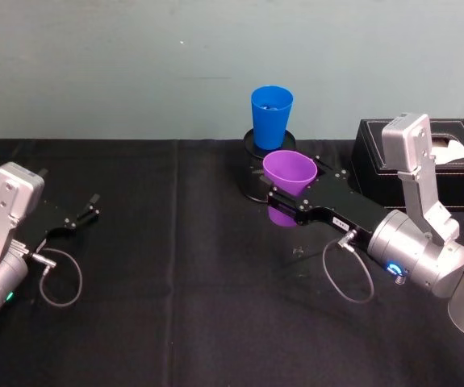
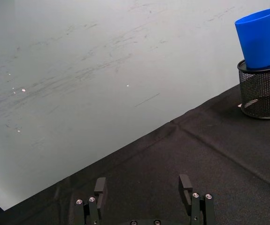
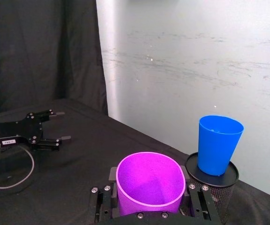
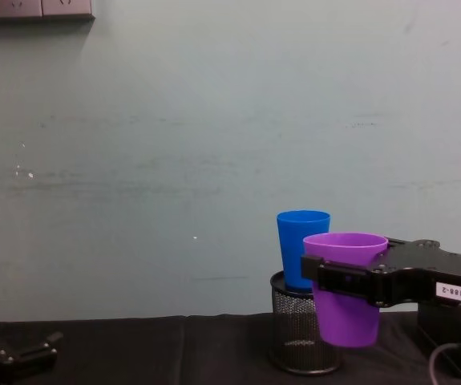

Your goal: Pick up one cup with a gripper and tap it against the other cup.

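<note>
My right gripper (image 1: 293, 190) is shut on the purple cup (image 1: 290, 171), holding it upright above the black table. In the chest view the black fingers (image 4: 350, 281) band the purple cup (image 4: 344, 325) around its middle. The blue cup (image 1: 271, 117) stands upright on top of a black wire-mesh pen holder (image 1: 253, 169), just beyond the purple one. In the right wrist view a gap shows between the purple cup (image 3: 149, 183) and the blue cup (image 3: 218, 145). My left gripper (image 1: 93, 205) rests open at the far left, its fingers (image 2: 100, 185) holding nothing.
A black tissue box (image 1: 433, 157) stands at the back right, close behind my right arm. A pale wall runs along the table's far edge. Thin cable loops (image 1: 346, 270) hang by each wrist.
</note>
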`<control>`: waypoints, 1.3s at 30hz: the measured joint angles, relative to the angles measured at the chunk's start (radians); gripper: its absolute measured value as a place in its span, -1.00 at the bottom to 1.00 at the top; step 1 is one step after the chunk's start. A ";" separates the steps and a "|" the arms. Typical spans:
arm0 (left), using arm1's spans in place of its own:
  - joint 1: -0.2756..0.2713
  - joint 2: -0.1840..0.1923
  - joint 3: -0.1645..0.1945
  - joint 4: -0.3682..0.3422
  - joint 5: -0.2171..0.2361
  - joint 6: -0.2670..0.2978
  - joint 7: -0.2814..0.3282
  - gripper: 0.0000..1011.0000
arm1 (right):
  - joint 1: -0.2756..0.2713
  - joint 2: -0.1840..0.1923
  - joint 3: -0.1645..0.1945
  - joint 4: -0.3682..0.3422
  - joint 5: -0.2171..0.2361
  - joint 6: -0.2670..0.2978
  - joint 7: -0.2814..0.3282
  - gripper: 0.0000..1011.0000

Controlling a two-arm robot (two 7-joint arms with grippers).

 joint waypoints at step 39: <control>0.000 0.000 0.000 0.000 0.000 0.000 0.000 0.98 | 0.000 0.000 0.000 0.000 -0.001 0.000 0.000 0.45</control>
